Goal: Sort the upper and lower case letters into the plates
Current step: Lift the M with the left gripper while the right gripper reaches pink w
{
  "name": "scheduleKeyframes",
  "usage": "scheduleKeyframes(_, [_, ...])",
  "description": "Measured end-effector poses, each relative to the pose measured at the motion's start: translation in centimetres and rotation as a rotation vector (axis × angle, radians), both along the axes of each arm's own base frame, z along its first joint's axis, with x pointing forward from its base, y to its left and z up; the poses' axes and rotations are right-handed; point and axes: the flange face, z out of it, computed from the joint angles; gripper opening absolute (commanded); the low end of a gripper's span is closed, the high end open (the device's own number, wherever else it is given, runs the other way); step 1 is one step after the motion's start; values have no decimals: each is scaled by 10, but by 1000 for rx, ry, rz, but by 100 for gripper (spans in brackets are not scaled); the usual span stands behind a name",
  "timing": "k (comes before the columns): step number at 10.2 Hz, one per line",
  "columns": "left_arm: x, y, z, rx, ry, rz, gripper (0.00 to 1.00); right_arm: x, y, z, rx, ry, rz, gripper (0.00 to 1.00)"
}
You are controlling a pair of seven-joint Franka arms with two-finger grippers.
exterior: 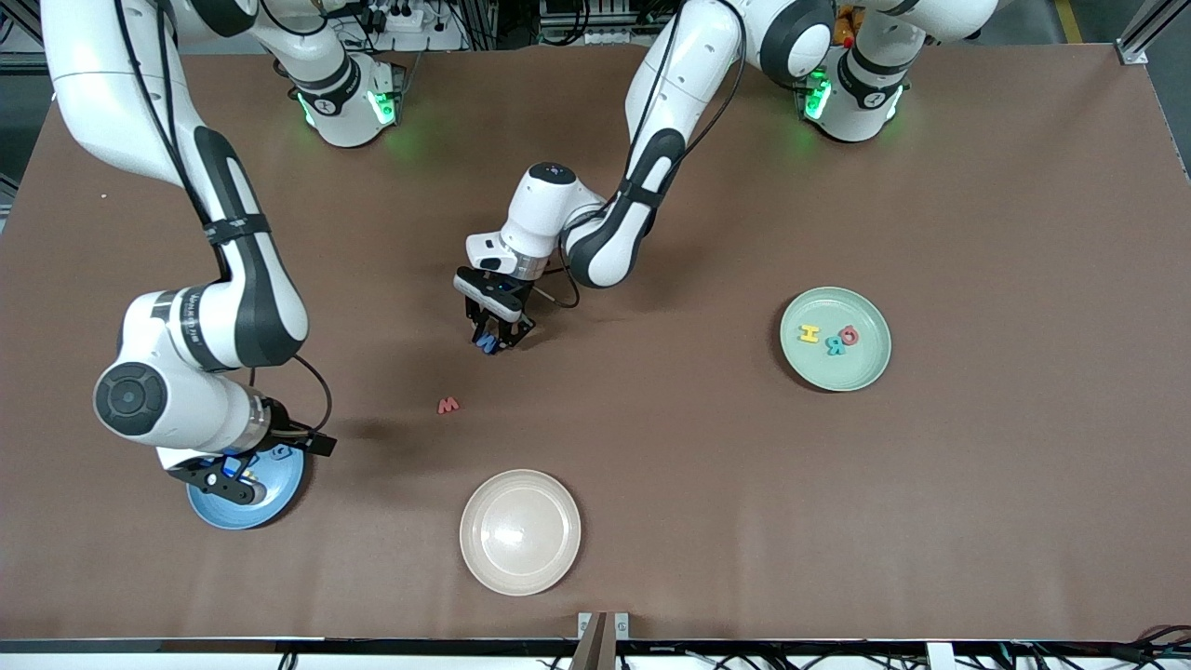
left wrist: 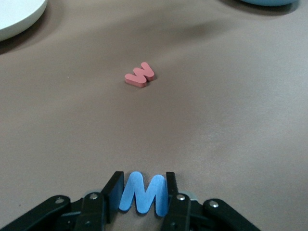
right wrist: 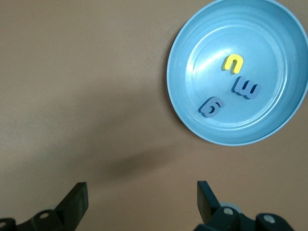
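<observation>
My left gripper is closing on a blue letter W between its fingertips low over the middle of the table. A red letter w lies on the table nearer the front camera and also shows in the left wrist view. My right gripper is open and empty above the blue plate. That plate holds a yellow u, a blue w and a blue g. The mint green plate holds a yellow H, a red Q and a teal R.
A beige plate stands near the table's front edge, between the two other plates; its rim shows in the left wrist view. The brown table top is bare around the red w.
</observation>
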Motion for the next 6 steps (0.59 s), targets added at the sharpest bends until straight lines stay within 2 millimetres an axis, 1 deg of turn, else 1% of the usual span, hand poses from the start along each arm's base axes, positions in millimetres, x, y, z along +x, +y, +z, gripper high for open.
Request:
scheduleKeyframes(1, [0, -2, 2, 12, 4, 9, 23, 1, 1, -1, 2, -15, -62, 100])
scheduleKeyframes(2, [2, -3, 6, 22, 7, 18, 15, 3, 4, -1, 11, -30, -122, 100])
scheduleKeyframes(3, [4, -4, 13, 26, 6, 26, 13, 2, 7, -3, 21, -35, -187, 100])
scheduleKeyframes(4, [7, -4, 21, 25, 5, 34, 0, 1, 10, -5, 26, -34, -249, 100])
scheduleKeyframes(6, [14, -1, 30, 62, 16, 67, 0, 0, 20, -6, 28, -30, -345, 100])
